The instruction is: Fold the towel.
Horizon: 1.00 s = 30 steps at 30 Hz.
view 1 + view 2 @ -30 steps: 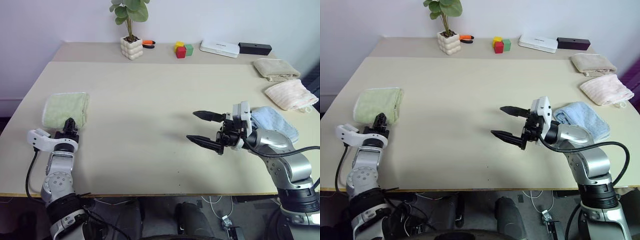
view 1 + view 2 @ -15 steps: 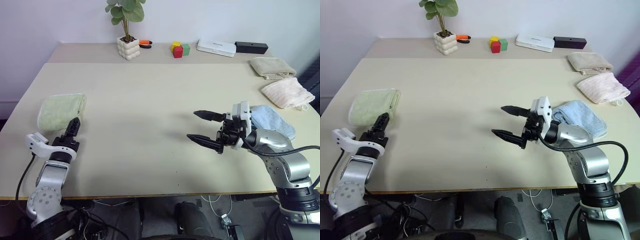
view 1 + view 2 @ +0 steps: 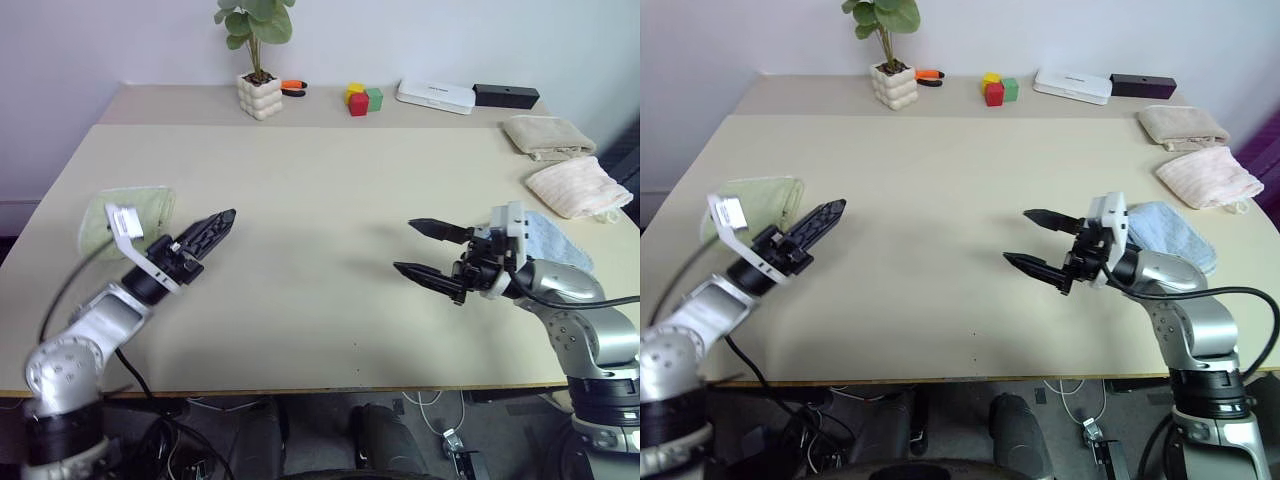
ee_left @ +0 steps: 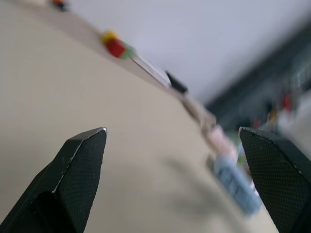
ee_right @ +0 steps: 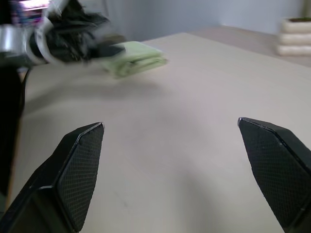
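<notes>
The towel [image 3: 135,212] is light green and lies folded near the table's left edge, also visible from the right wrist as towel [image 5: 136,57]. My left gripper [image 3: 222,222] hovers above the table just right of the towel. It points toward the table's middle, is open and holds nothing; in the left wrist view its fingers [image 4: 80,160] stand wide apart. My right gripper [image 3: 404,246] hangs over the right half of the table, open and empty, pointing left toward the towel. A wide stretch of bare table separates the two grippers.
A light blue cloth [image 3: 560,245] lies just behind my right wrist. A pink towel [image 3: 580,188] and a beige towel [image 3: 548,136] sit at the right edge. Along the back stand a potted plant [image 3: 262,95], coloured blocks [image 3: 362,99], a white box [image 3: 438,96] and a black box [image 3: 505,96].
My left gripper has left the towel's near edge, risen and swung right, and now points across the table. The right gripper drifted slightly right, still open.
</notes>
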Each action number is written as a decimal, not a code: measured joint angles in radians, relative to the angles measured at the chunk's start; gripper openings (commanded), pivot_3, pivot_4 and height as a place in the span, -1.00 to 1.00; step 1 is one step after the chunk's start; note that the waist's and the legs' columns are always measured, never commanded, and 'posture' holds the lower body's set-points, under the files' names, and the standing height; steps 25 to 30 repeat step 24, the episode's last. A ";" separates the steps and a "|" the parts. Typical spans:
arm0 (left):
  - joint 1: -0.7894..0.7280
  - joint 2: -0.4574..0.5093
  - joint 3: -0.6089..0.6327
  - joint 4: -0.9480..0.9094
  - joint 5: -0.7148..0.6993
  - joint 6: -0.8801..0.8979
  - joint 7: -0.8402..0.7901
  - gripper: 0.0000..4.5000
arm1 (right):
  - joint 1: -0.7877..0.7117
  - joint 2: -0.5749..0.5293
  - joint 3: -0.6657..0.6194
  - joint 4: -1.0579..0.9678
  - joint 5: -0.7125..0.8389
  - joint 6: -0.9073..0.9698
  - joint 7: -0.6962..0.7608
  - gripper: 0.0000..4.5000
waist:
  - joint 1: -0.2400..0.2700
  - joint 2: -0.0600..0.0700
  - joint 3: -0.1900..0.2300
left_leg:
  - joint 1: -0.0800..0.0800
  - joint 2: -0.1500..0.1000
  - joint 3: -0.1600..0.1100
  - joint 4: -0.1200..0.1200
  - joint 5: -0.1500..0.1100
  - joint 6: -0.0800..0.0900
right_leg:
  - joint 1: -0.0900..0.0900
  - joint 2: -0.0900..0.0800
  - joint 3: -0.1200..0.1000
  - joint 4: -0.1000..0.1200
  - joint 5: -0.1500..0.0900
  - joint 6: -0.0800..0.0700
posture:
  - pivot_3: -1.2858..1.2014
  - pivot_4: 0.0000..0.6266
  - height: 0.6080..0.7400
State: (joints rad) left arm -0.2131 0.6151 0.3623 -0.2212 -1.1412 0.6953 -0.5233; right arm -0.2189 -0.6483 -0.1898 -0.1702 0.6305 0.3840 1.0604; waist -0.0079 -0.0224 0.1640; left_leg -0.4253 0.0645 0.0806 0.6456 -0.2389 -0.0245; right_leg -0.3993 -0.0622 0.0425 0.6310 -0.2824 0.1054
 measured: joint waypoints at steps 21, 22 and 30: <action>-0.311 -0.034 -0.216 0.487 0.526 -0.365 -0.476 0.98 | -0.254 0.030 -0.002 0.324 -0.190 -0.256 -0.110 1.00 | -0.004 0.000 0.001 | -0.003 0.002 0.001 0.001 0.000 0.001 | -0.004 0.004 0.001 0.004 0.002 0.007 | 0.03 -0.52 0.92; -0.310 -0.042 -0.216 0.496 0.535 -0.374 -0.478 0.98 | -0.227 0.030 -0.001 0.305 -0.194 -0.248 -0.113 1.00 | -0.003 0.000 0.001 | -0.003 0.002 0.001 0.001 0.000 0.001 | -0.005 0.004 0.001 0.004 0.002 0.007 | 0.03 -0.52 0.92; -0.310 -0.057 -0.216 0.499 0.542 -0.374 -0.476 0.98 | -0.205 0.030 0.000 0.297 -0.194 -0.235 -0.112 1.00 | -0.002 0.001 0.002 | -0.004 0.002 0.001 0.001 0.000 0.001 | -0.005 0.003 0.001 0.004 0.002 0.007 | 0.03 -0.52 0.92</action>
